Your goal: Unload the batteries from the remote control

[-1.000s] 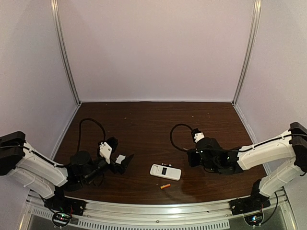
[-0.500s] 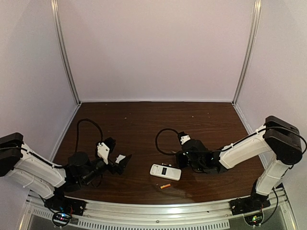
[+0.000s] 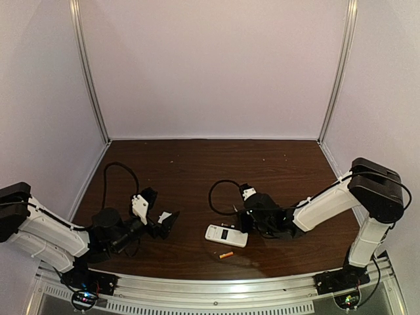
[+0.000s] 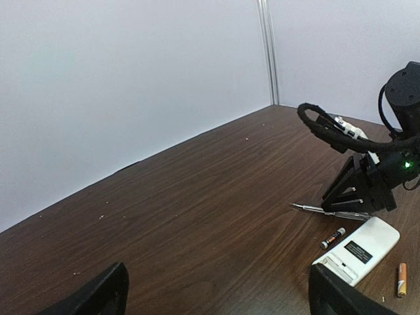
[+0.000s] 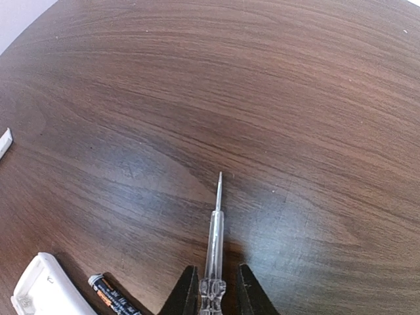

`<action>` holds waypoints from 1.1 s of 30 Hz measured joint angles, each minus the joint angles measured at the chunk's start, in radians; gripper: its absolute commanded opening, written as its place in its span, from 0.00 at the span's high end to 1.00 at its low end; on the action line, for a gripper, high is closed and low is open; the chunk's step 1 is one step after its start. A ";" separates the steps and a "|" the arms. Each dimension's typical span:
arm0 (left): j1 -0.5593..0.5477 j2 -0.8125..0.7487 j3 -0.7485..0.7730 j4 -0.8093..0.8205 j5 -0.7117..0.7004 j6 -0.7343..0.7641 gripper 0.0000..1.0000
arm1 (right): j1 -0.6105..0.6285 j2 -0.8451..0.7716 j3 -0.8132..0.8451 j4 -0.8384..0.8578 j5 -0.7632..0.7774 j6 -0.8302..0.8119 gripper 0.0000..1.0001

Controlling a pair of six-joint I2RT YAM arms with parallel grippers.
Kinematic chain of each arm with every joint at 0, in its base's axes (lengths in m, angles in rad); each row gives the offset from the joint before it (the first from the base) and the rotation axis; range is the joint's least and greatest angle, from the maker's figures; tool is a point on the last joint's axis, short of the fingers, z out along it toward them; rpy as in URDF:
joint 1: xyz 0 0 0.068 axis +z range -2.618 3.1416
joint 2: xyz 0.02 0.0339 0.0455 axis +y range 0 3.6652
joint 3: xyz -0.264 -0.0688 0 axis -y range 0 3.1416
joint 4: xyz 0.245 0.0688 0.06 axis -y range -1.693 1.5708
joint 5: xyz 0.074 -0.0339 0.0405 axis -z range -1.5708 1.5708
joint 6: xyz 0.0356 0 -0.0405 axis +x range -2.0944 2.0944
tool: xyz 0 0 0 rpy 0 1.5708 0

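As far as these views let me judge, the unloading is all but done: the orange battery [image 3: 226, 254] and the black battery [image 4: 333, 237] both lie out on the bench [image 3: 197, 170], not in the remote control [image 3: 226, 235]. The remote lies flat between the two arms, back up. The black battery is just beside its far long edge and the orange one is near its other side, toward the arm bases.

The remote's battery bay is the only container here. From the left wrist view its near end looks open and, I think, empty, though it is too small to be sure.

My right claw [image 5: 214, 275] is clamped on a clear-handled screwdriver [image 5: 214, 230], its tip over bare wood. My left claw [image 4: 220, 282] stands wide with nothing between its fingers, and a small white cover piece [image 3: 165, 216] shows beside it. What remains, I judge, is only parking the tool.
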 measured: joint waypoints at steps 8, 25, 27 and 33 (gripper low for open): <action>0.000 -0.002 -0.002 0.000 0.000 0.000 0.03 | 0.000 0.001 0.000 0.000 -0.004 0.000 0.79; 0.000 -0.008 -0.006 0.000 0.000 -0.003 0.03 | 0.000 -0.127 0.019 -0.076 -0.026 -0.015 0.42; 0.000 -0.012 -0.007 0.000 0.000 -0.004 0.03 | 0.000 -0.169 0.031 -0.093 -0.019 -0.024 0.35; 0.000 -0.013 -0.009 0.000 -0.001 -0.004 0.03 | 0.000 -0.290 0.046 -0.159 0.029 -0.056 0.04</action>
